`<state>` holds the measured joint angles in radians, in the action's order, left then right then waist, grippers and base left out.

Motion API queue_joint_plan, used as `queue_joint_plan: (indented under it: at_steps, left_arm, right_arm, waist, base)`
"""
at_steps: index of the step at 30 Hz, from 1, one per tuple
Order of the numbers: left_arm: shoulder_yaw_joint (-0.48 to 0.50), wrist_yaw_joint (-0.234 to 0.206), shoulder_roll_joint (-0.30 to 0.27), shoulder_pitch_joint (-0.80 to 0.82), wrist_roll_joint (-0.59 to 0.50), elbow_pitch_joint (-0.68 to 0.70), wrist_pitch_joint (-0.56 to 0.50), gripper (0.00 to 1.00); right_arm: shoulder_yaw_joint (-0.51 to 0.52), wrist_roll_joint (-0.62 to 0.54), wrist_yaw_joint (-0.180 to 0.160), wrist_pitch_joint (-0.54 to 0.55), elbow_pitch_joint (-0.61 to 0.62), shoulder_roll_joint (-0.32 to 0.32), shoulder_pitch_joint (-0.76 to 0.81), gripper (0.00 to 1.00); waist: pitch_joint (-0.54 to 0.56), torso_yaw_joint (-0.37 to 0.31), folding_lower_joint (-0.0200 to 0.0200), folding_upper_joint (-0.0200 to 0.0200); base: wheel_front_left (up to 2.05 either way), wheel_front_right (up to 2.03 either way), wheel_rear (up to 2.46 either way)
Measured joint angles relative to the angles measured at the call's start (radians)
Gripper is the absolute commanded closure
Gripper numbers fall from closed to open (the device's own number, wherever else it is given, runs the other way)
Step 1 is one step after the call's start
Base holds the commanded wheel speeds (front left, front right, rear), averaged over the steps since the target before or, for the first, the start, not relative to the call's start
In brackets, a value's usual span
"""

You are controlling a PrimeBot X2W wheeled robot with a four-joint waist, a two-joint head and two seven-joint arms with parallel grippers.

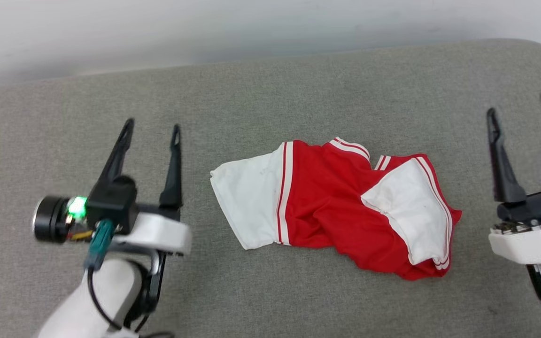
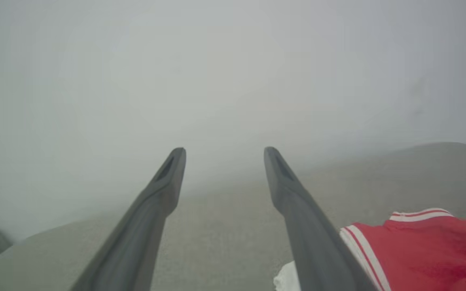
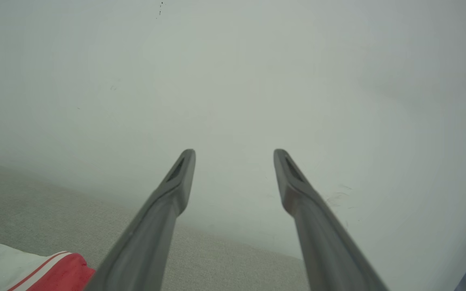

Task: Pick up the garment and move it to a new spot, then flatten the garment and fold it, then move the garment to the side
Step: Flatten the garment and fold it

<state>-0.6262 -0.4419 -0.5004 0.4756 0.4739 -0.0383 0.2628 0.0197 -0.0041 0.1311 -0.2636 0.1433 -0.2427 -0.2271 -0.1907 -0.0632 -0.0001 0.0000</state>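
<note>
Left claw (image 1: 153,124) and right claw (image 1: 518,103) hang spread and empty either side of the crumpled bright red T-shirt with white sleeves (image 1: 327,202) lying mid grey fabric worktop (image 1: 270,94), so flattening, folding and setting aside look not yet done.

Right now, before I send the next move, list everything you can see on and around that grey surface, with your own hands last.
crumpled red short-sleeved T-shirt with white sleeves and striped trim: one, red and white, bunched at the middle of the surface, between the two hands, touching neither.
grey fabric-covered surface: one, grey, under everything, with a rounded far right corner.
plain pale wall: one, off-white, beyond the surface's far edge.
left hand: one, dark fingers on a white wrist, left of the T-shirt, open, empty.
right hand: one, dark fingers, right of the T-shirt, open, empty.
</note>
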Motion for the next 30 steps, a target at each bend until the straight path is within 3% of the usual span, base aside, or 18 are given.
queue_joint_plan:
  at_steps: [4,11,15,19,22,30]
  left_arm:
    - [0.114,-0.025,0.031,-0.154,-0.058,0.074,0.000,0.00]
    - [0.244,0.003,0.105,-0.305,-0.140,0.130,0.000,0.00]
    - [0.284,0.043,0.150,-0.329,-0.180,0.137,0.000,0.00]
    - [0.322,0.084,0.192,-0.330,-0.213,0.134,0.000,0.00]
    - [0.348,0.110,0.219,-0.329,-0.238,0.133,0.000,0.00]
    - [0.400,0.170,0.283,-0.323,-0.287,0.122,0.000,0.00]
  right_arm:
    - [-0.128,0.070,0.000,0.054,-0.103,-0.121,-0.037,0.00]
    - [-0.450,0.354,0.000,0.528,-0.093,-0.376,-0.149,0.00]
    - [-0.555,0.491,0.000,0.759,-0.049,-0.470,-0.203,0.00]
    - [-0.640,0.558,0.000,0.921,-0.050,-0.518,-0.235,0.00]
    - [-0.692,0.590,0.000,0.969,-0.087,-0.524,-0.253,0.00]
    - [-0.808,0.594,0.000,0.916,-0.235,-0.496,-0.292,0.00]
  waist:
    - [0.014,0.012,0.0000,0.0000]
    - [0.012,0.031,0.0000,0.0000]
    - [-0.004,0.043,0.0000,0.0000]
    - [-0.028,0.057,0.0000,0.0000]
    - [-0.050,0.068,0.0000,0.0000]
    - [-0.105,0.089,0.0001,0.0000]
  base:
    - [0.00,0.00,0.00]
    - [0.00,0.00,0.00]
    - [0.00,0.00,0.00]
    - [0.00,0.00,0.00]
    - [0.00,0.00,0.00]
    - [0.00,0.00,0.00]
